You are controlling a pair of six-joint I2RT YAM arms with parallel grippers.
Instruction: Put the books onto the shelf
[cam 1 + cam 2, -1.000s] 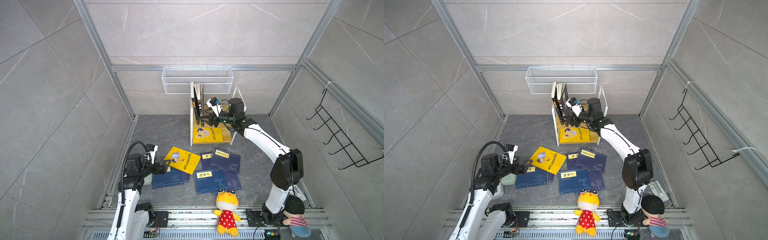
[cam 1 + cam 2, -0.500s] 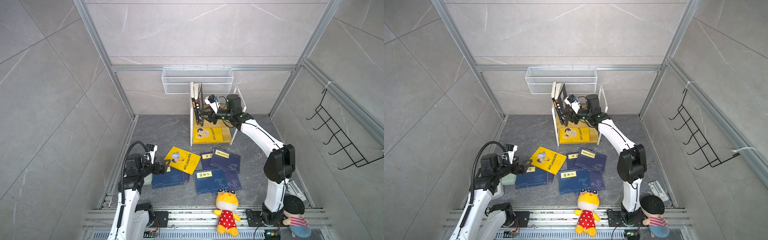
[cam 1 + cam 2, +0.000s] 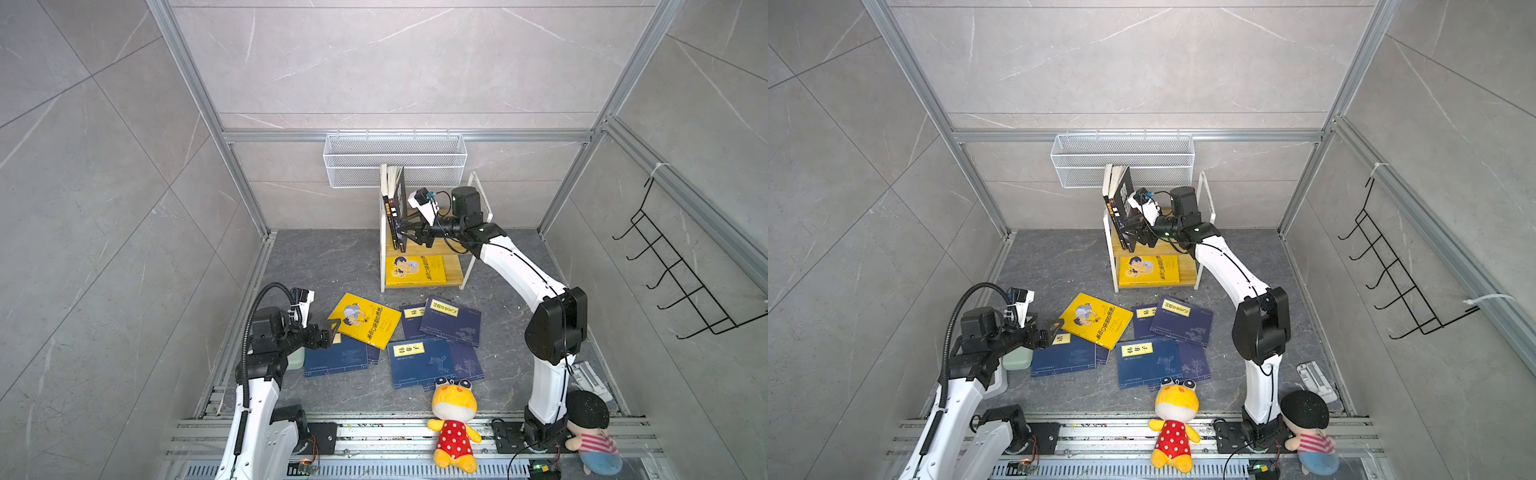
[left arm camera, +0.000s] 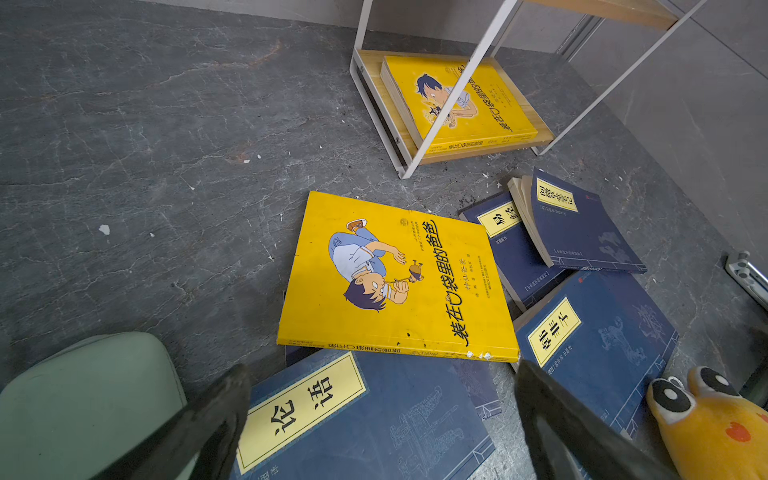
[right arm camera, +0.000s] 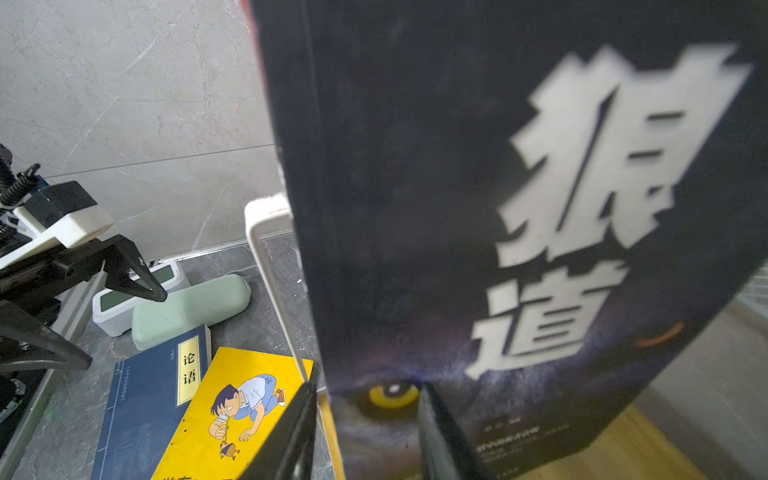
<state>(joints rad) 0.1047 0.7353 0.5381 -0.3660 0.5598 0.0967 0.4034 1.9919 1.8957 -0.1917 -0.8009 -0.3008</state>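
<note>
A black paperback with a wolf's yellow eye and large white characters [image 3: 400, 208] stands on the upper tier of the small two-tier shelf of light wooden boards in a white metal frame [image 3: 454, 271], leaning towards a few more upright books [image 3: 388, 183] at that tier's left end; a yellow paperback with a cartoon boy [image 3: 413, 270] lies flat on the lower board. The right claw [image 3: 409, 237] is at the black book's lower part, its jaws partly apart with the wolf's eye showing between them in the right wrist view; whether they touch the cover I cannot tell. In front of the shelf, a second yellow cartoon-boy paperback [image 3: 365, 320] and several navy blue paperbacks with yellow title labels [image 3: 419, 361] lie overlapping on the dark grey stone tabletop [image 3: 324, 266]; the left claw [image 4: 382, 368] hovers wide open and empty over the leftmost navy book [image 4: 374, 424], just beside the yellow one's spine.
</note>
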